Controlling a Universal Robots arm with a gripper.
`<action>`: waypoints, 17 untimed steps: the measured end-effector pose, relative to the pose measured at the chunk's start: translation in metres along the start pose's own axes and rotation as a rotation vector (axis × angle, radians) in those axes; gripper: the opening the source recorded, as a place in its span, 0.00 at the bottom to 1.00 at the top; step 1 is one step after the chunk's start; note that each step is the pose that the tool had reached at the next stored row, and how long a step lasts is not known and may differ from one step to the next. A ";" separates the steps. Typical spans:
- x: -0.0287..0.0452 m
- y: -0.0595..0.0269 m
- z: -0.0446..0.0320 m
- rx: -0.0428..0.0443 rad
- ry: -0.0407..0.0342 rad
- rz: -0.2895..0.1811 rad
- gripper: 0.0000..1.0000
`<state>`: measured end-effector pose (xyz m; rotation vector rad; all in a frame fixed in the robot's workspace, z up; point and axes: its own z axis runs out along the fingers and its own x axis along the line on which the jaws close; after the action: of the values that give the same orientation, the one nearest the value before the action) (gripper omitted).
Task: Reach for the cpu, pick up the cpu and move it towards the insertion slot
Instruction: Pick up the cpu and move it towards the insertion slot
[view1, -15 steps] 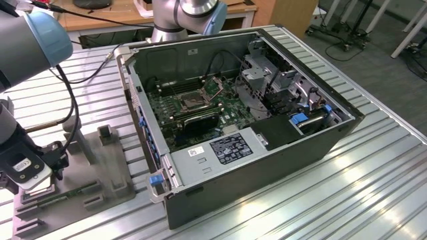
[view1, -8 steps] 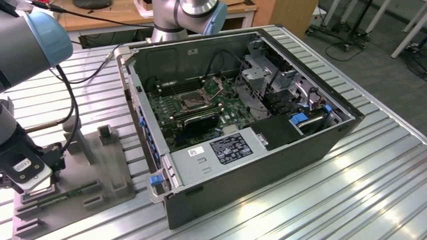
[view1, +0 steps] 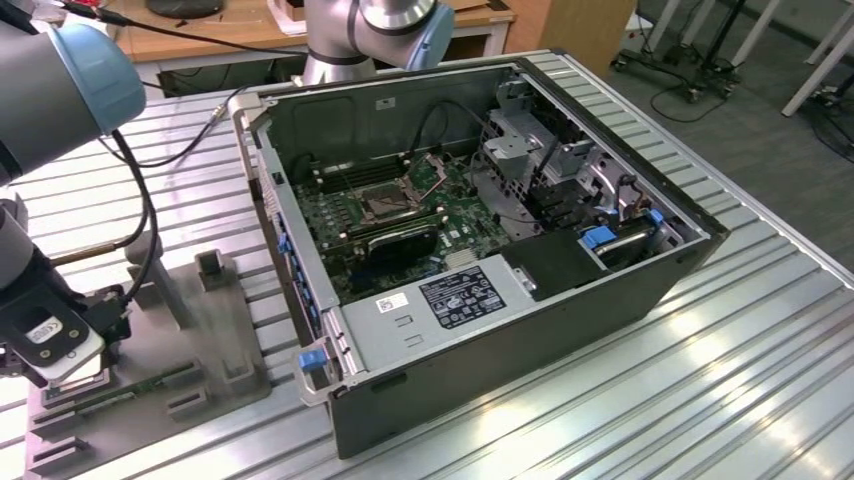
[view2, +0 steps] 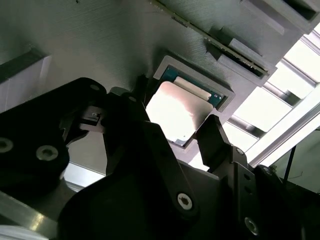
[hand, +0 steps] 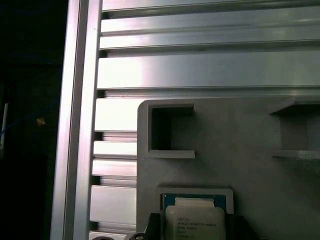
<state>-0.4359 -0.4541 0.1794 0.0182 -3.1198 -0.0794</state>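
Below, a ribbed aluminium table (hand: 200, 70) carries a grey fixture plate (hand: 250, 165); its pocket (hand: 195, 190) holds the cpu (view2: 172, 117), straddled by the spread-apart claw (view2: 177, 107). Well aside, the open computer case (view1: 534, 340) houses the insertion slot (view1: 387, 205).

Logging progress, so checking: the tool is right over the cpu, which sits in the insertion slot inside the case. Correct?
No. The tool is right over the cpu, but the cpu sits in a square recess of the grey fixture plate, as both wrist views show. In the exterior view the insertion slot lies inside the case, apart from the tool.
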 end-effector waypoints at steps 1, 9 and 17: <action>0.0001 0.0001 0.0000 0.0000 0.0001 0.000 0.67; 0.0020 0.0006 0.0002 -0.0001 -0.0001 0.001 0.67; 0.0026 0.0005 0.0002 0.0000 0.0000 0.001 0.58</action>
<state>-0.4384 -0.4536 0.1792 0.0171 -3.1198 -0.0794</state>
